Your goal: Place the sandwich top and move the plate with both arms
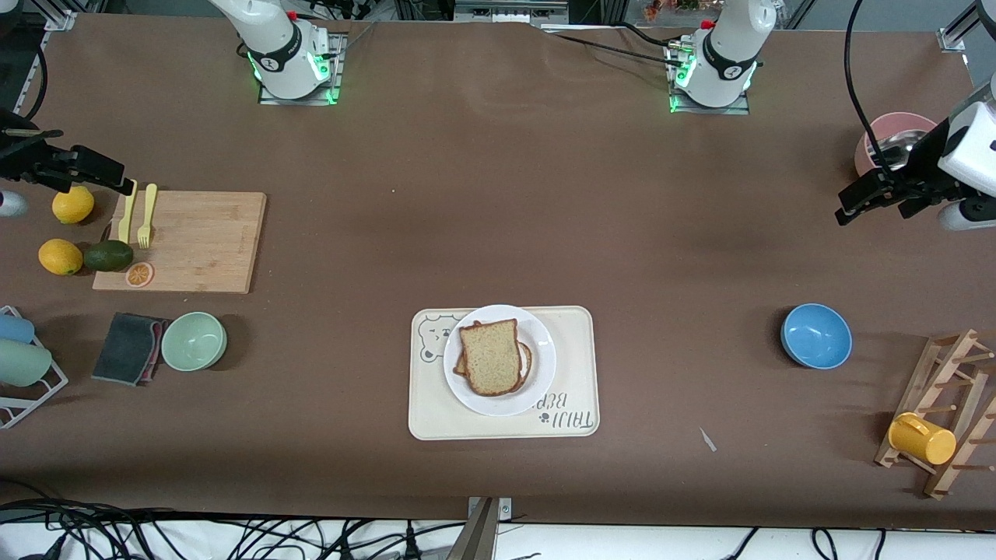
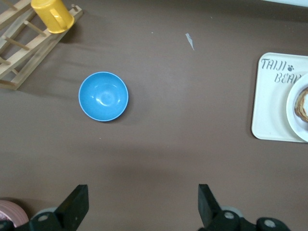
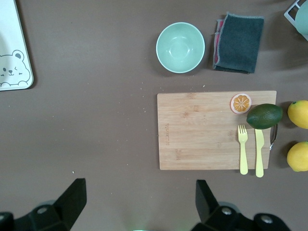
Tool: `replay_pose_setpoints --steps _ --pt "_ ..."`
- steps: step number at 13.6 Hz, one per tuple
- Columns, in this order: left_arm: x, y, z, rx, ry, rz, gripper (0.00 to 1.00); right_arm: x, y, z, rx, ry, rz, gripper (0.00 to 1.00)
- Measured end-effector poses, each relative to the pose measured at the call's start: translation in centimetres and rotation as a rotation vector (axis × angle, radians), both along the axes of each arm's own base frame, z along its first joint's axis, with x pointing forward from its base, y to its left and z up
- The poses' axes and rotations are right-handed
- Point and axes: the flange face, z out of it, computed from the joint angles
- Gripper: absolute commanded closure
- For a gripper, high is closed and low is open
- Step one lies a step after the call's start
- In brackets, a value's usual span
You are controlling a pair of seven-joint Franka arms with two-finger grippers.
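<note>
The pale speckled sandwich top (image 1: 490, 356) lies on a darker toast slice (image 1: 527, 360) on the white plate (image 1: 537, 383). The plate sits on the cream bear tray (image 1: 436, 412), on the table's side nearer the front camera. My left gripper (image 1: 848, 208) is open and empty, up over the left arm's end of the table, above the brown cloth next to the blue bowl (image 2: 103, 96). Its wrist view (image 2: 143, 192) shows the plate's rim (image 2: 292, 113). My right gripper (image 1: 117, 183) is open and empty over the right arm's end, by the cutting board (image 3: 216, 130). Its wrist view (image 3: 141, 190) shows the cutting board.
The cutting board (image 1: 194, 241) carries a fork, a knife and an orange slice, with lemons beside it and an avocado (image 1: 108, 255) on its edge. A green bowl (image 1: 194, 341) and a grey cloth (image 1: 128, 348) lie nearer the camera. A rack with a yellow mug (image 1: 922, 438) and a pink bowl (image 1: 895, 140) are at the left arm's end.
</note>
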Motion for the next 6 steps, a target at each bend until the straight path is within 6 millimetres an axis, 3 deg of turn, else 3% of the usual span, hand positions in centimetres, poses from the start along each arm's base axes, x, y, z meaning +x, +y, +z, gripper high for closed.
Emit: replay_pose_setpoints --steps 6 --pt "-0.28 -0.16 0.22 -0.001 0.006 -0.021 0.0 0.0 0.0 0.0 0.0 0.0 0.0 0.0"
